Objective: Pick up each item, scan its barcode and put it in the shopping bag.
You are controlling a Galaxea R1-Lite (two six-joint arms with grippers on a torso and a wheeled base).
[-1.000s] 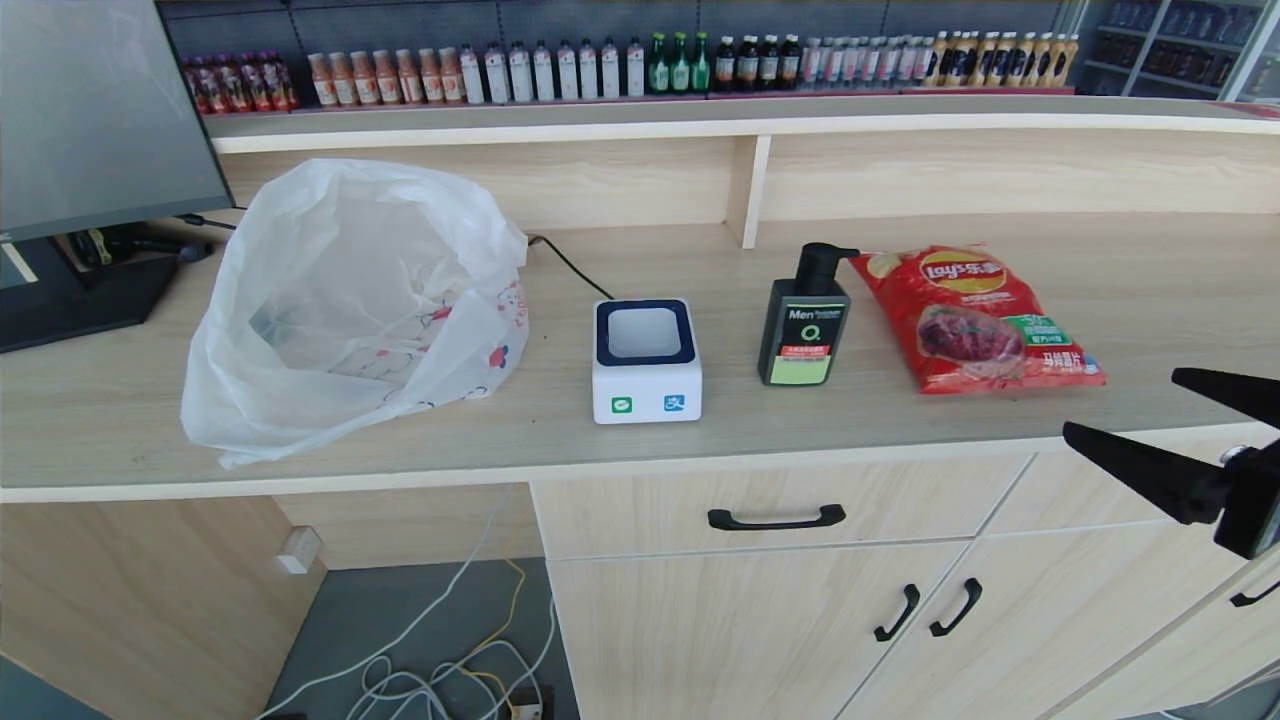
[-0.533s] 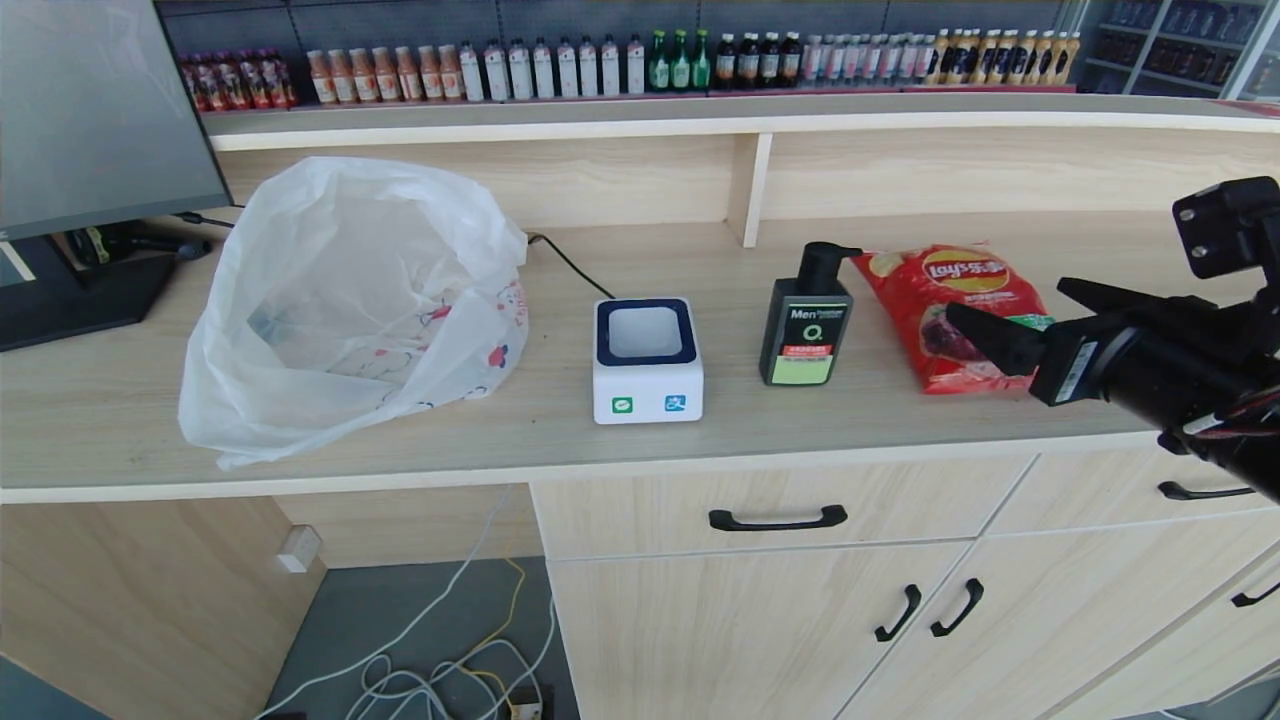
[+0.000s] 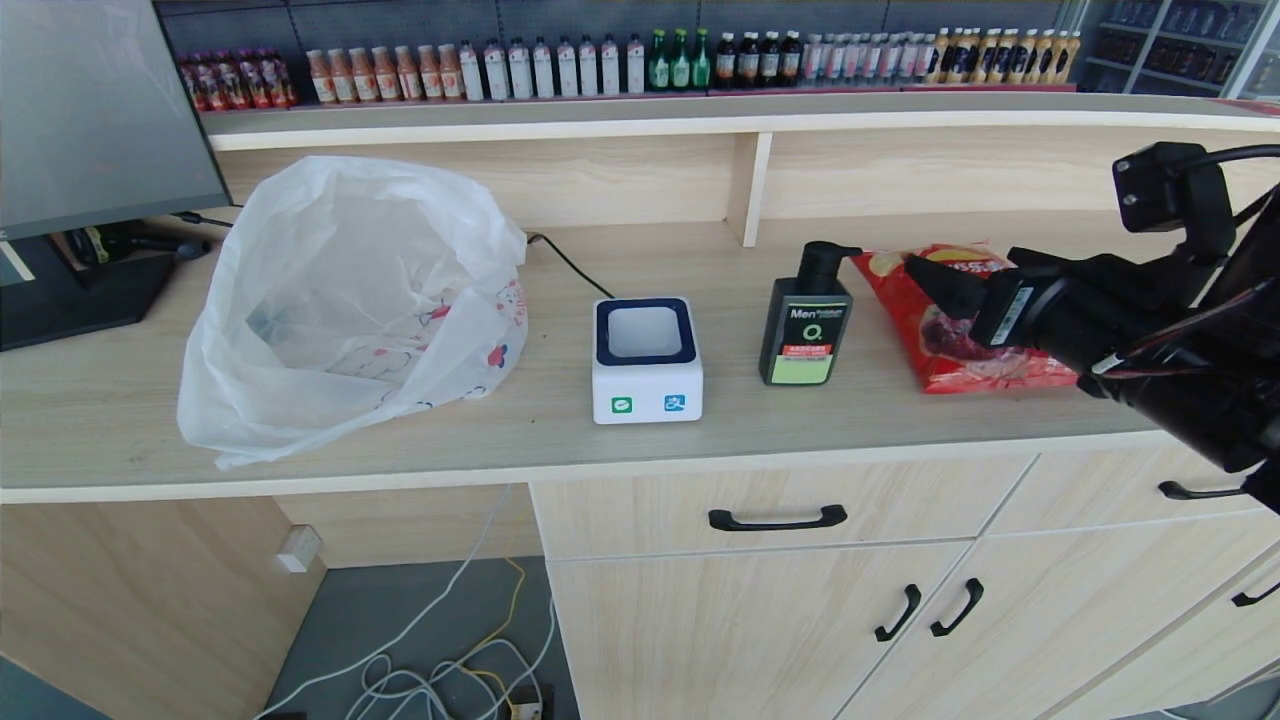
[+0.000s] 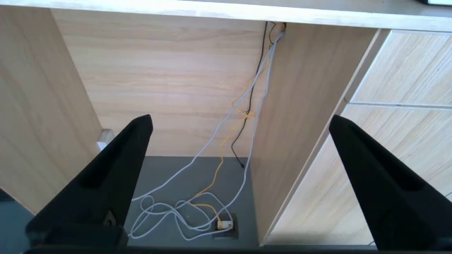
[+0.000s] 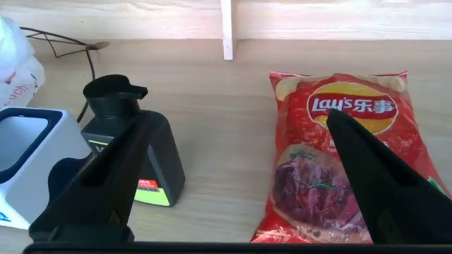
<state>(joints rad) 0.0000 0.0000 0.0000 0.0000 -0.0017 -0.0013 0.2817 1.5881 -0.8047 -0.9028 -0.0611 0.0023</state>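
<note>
Coming in from the right edge a second ago, the right tool [image 3: 960, 262] now hangs over the red chip bag [image 3: 940, 350]. It is also further left than it was half a second ago. Nothing on the worktop [image 3: 100, 400] has moved.

The left tool [image 4: 240, 120] is slightly above worktop height, in front of the wooden cupboard side. Its two black pointy fingers are spread wide apart and hold nothing. Thin white and yellow cables [image 4: 176, 212] lie curled on the grey floor [image 4: 169, 169] beneath it.

On the pale wooden worktop, a dark flat screen [image 3: 90, 110] stands at the far left. Next comes the shopping bag [image 3: 350, 300], made of thin, white, crinkly plastic with little red pictures. It stands open and puffed up. Then sits the scanner [image 3: 646, 360], a white box with round corners and a dark blue frame around its top window. After it a dark pump bottle [image 3: 805, 320] stands upright, with flat sides, a black pump head and a green label. Just beside it the chip bag lies flat, shiny and puffy. The right tool's black fingers are spread wide too and grip nothing.
</note>
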